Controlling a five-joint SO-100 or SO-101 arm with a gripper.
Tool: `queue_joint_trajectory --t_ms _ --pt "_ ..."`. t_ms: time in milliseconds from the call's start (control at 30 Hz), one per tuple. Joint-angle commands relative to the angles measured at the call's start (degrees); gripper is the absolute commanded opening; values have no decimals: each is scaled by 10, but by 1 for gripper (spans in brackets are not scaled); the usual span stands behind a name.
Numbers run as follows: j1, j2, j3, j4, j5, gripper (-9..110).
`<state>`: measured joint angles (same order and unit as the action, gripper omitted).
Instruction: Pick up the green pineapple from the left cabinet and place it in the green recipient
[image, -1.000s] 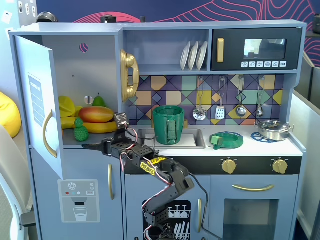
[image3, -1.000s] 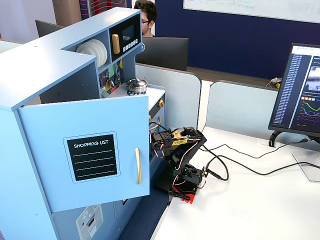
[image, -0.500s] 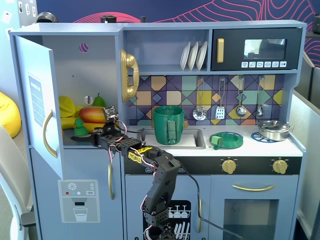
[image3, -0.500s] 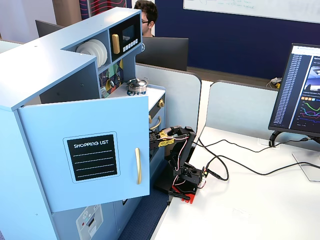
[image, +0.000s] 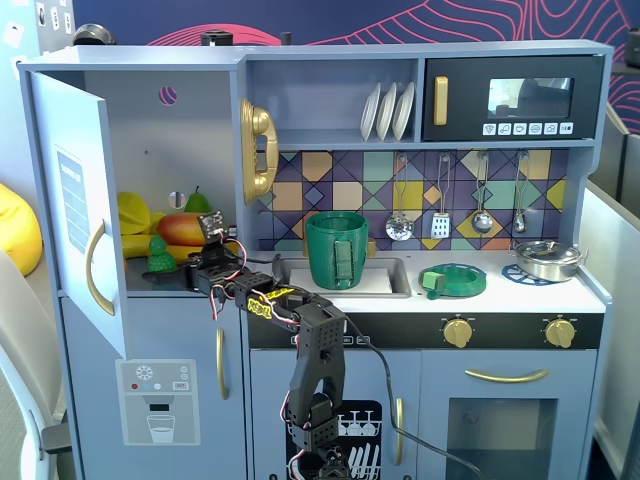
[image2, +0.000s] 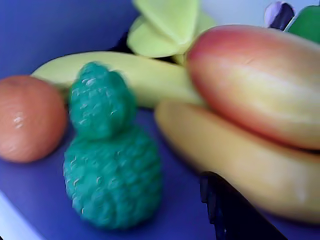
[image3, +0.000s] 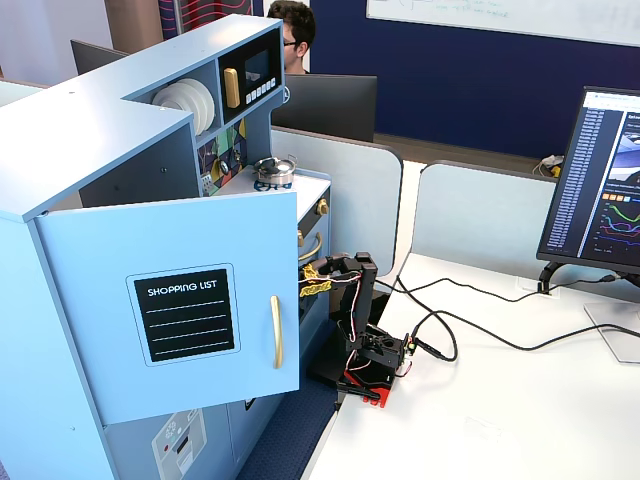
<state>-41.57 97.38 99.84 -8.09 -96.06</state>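
Green pineapple (image: 159, 254): seen upright on the left cabinet (image: 170, 150) shelf, just beside the mango (image: 184, 229). Gripper (image: 196, 272): positioned just beside the pineapple, apart; jaw state cannot be told.

The arm (image: 312, 350) rises from its base low in front, bends at the elbow and stretches level toward the left in a fixed view, its wrist turned inward. The gripper (image: 207, 262) sits at the far end (whether its fingers are parted cannot be told). In the wrist view one dark finger (image2: 235, 210) juts in from the bottom edge.
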Motion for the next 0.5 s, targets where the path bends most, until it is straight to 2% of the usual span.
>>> queue_joint_trajectory --t_ms 0,467 --pt "6 -17 -76 -18 -6 52" --pt "-17 -100 -165 -8 -16 51"
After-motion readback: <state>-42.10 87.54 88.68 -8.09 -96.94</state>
